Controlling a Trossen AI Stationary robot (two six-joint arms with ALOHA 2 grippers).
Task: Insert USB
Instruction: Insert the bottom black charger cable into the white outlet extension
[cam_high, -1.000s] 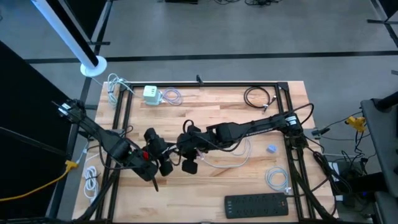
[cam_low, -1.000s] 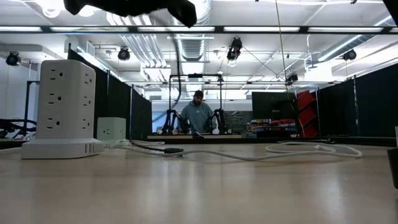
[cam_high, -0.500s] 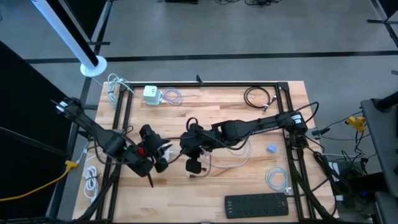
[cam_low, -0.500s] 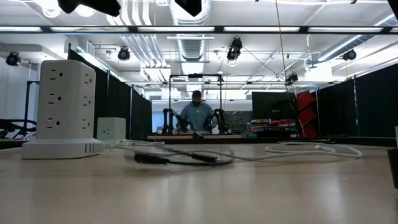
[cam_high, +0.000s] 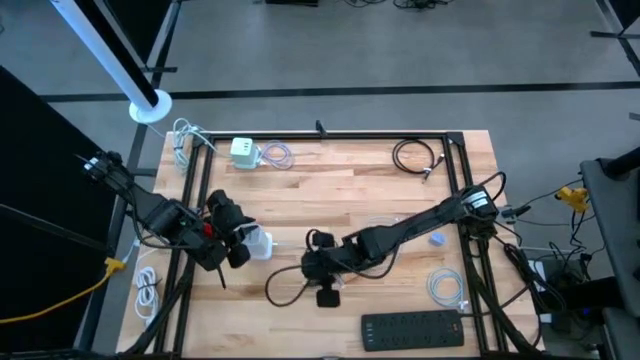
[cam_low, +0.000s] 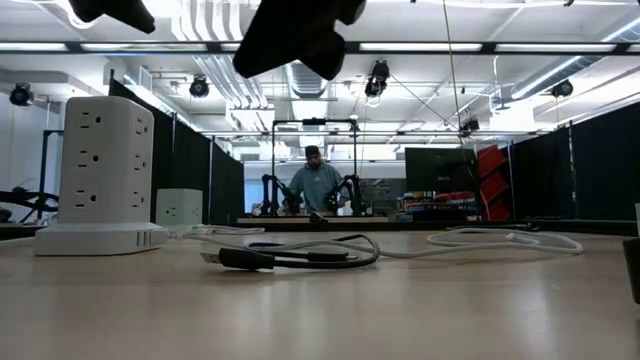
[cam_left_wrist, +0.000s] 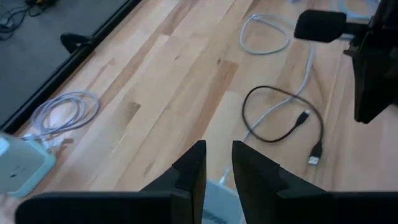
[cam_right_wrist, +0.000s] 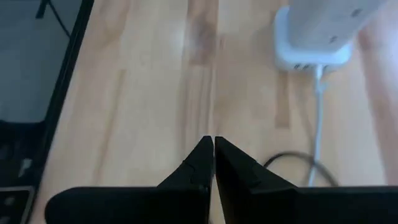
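Note:
A black USB cable (cam_high: 285, 290) lies in a loose loop on the wooden table; its plug (cam_left_wrist: 315, 151) rests flat on the boards and also shows in the low view (cam_low: 235, 260). The white power tower (cam_low: 105, 170) stands upright on its base (cam_right_wrist: 308, 53). My left gripper (cam_high: 240, 248) hangs just over the tower (cam_high: 258, 243), fingers (cam_left_wrist: 189, 171) a narrow gap apart, holding nothing. My right gripper (cam_high: 312, 268) hovers above the cable loop, shut (cam_right_wrist: 213, 152) and pointing toward the tower.
A pale green charger (cam_high: 243, 150) with a coiled cord sits at the far left. There is a black coil (cam_high: 415, 155) at the far right, a black power strip (cam_high: 412, 328) at the near edge, and white cords (cam_high: 445, 285) (cam_low: 500, 240). A person (cam_low: 315, 185) stands beyond the table.
My right gripper has gone toward the table's near edge. The black cable came with it, sliding nearer, and now lies still in a loop. My left gripper has drawn back toward the left and far side, uncovering the tower, which has stayed put.

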